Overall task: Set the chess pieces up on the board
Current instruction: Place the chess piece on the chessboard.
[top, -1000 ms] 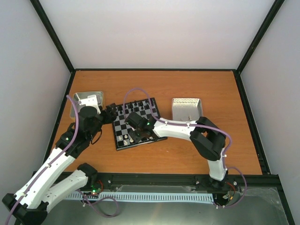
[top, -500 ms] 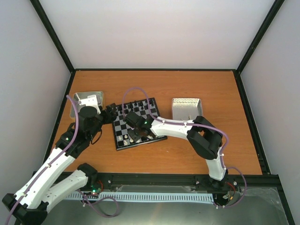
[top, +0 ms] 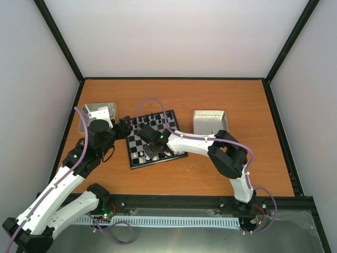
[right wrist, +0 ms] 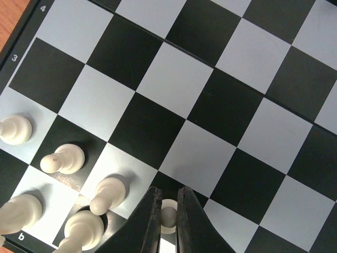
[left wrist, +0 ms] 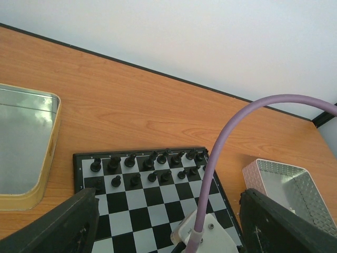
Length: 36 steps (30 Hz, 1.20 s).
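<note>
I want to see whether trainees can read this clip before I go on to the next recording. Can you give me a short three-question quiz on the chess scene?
1. True or false: the left gripper is shut.
2. What does the right gripper hold? A) a white pawn B) a black knight C) nothing
3. Which colour of pieces stands in two rows along the far edge of the board?

Key:
1. False, its jaws stand open.
2. A.
3. Black: the black pieces.
</note>
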Tool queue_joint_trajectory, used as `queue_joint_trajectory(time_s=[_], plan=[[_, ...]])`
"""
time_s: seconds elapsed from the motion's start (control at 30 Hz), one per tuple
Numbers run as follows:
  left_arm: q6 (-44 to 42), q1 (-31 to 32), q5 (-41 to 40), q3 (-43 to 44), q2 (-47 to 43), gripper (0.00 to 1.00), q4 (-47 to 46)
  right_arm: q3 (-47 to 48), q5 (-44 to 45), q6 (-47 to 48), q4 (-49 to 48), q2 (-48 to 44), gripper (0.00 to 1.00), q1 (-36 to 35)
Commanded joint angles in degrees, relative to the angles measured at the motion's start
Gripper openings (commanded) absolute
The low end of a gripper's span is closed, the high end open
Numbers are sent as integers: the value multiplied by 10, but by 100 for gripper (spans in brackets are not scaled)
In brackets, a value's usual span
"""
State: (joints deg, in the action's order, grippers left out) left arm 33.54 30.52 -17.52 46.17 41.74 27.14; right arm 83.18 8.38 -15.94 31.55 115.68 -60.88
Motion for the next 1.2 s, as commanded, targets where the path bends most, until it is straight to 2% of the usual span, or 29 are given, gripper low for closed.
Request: queue_joint_trajectory(time_s=[0.0,0.9,1.03,1.17], plan=[[6,-3,1,9,-5,74,8,16,11,-7,8,12,10,-6],[3,-3,2,14,-7,74,8,45,12,-13,33,-2,20,-6],[0,-3,-4,19,-12,74,7,48,24,-32,25,-44,28,0],[-3,-3,-11,19,-21,77,5,29,28,-74,25,-98,38,34]])
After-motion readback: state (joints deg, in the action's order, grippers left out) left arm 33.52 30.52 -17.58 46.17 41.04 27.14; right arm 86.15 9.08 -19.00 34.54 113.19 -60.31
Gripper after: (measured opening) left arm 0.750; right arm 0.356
